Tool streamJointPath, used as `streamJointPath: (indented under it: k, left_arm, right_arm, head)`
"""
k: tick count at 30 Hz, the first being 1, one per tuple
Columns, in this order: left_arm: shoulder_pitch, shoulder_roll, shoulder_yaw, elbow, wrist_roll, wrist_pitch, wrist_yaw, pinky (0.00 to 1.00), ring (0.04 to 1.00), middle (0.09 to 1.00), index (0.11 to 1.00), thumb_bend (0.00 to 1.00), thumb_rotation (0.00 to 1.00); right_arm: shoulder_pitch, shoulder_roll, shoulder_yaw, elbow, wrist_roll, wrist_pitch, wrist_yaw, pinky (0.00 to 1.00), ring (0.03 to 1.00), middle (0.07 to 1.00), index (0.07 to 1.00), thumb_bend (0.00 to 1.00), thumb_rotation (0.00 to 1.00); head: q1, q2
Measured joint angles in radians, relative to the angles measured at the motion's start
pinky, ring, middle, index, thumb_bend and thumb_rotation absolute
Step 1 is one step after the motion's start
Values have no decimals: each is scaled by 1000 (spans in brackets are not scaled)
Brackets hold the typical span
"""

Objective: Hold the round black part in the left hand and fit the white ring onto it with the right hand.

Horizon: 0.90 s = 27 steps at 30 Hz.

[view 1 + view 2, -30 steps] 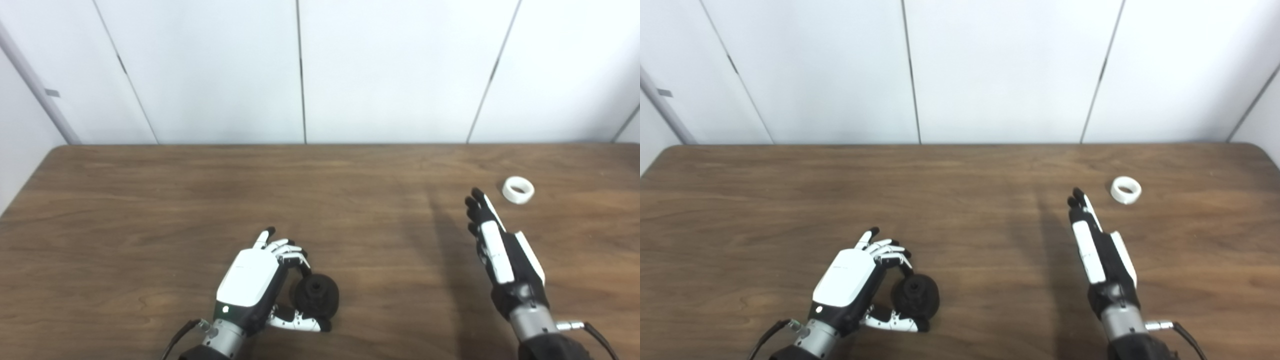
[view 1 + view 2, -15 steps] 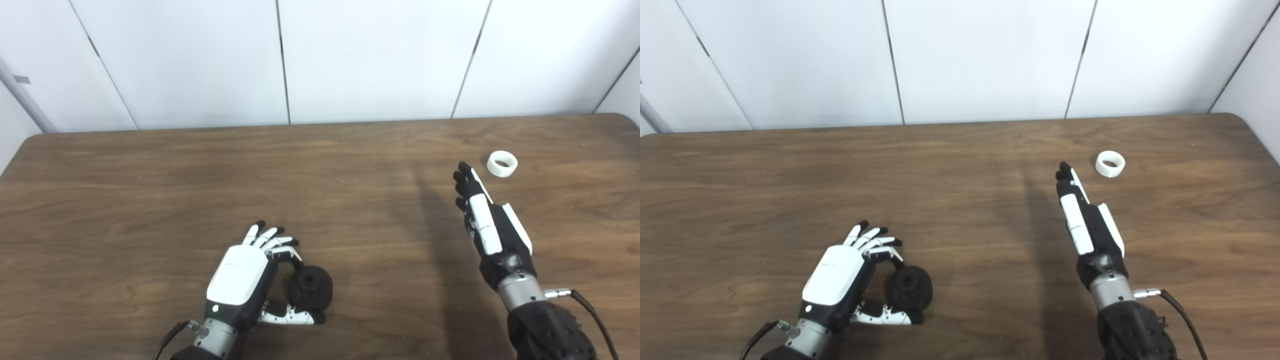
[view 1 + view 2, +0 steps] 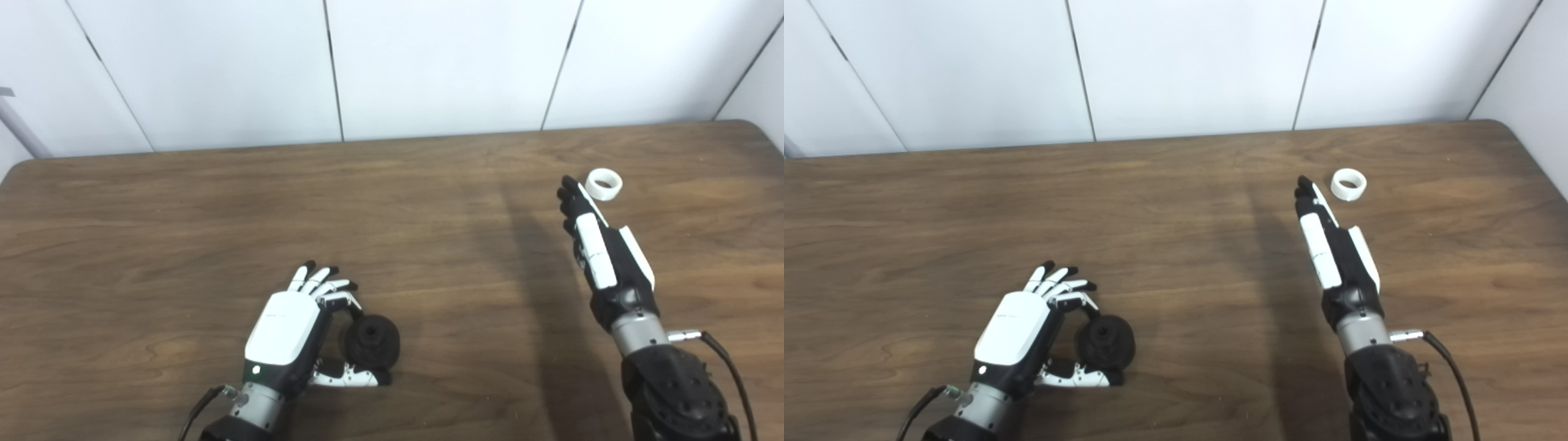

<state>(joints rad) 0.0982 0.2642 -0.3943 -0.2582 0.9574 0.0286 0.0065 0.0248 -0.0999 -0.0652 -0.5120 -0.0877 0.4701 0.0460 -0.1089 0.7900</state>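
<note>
Round black part (image 3: 372, 339) is seen lower centre-left of frame, resting on the tabletop (image 3: 184, 208), pinched betw. thumb and one curled finger of the left hand (image 3: 294, 327); other fingers are spread apart. White ring (image 3: 603, 184) is lying flat on the tabletop at upper right, not held. Right hand (image 3: 597, 245) is stretched flat, fingers straight & empty, its fingertips (image 3: 1304, 184) just beside the ring, apparently not touching.
</note>
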Motion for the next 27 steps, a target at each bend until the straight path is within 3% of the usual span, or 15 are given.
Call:
streamJointPath:
  k: [4, 11, 15, 21, 27]
  left_arm:
    - [-1, 0, 2, -1, 3, -1, -8, 1000, 902, 789, 483, 525, 58]
    - [-2, 1, 2, -1, 16, -5, -8, 1000, 898, 789, 484, 525, 57]
    - [-1, 3, 3, 0, 17, -12, -3, 1000, 895, 783, 483, 525, 57]
    - [3, 15, 10, 2, 16, -37, 7, 1000, 886, 777, 483, 525, 56]
    - [10, 21, 23, 2, 10, -51, 7, 1000, 876, 770, 484, 525, 55]
  right_arm:
    - [-25, -23, -6, 4, -51, -1, -20, 929, 927, 897, 821, 559, 629]
    - [-78, -94, -18, 52, -147, 0, -39, 997, 964, 923, 738, 745, 333]
    - [-114, -150, -14, 98, -235, 0, -44, 971, 943, 912, 685, 807, 262]
    - [-171, -246, -3, 180, -333, 0, -36, 938, 950, 931, 687, 858, 222]
    - [-242, -272, -2, 256, -400, 1, -9, 905, 972, 959, 687, 852, 177]
  head:
    - [-11, 0]
    - [-61, -20]
    - [-112, -38]
    - [-190, -66]
    - [-247, -81]
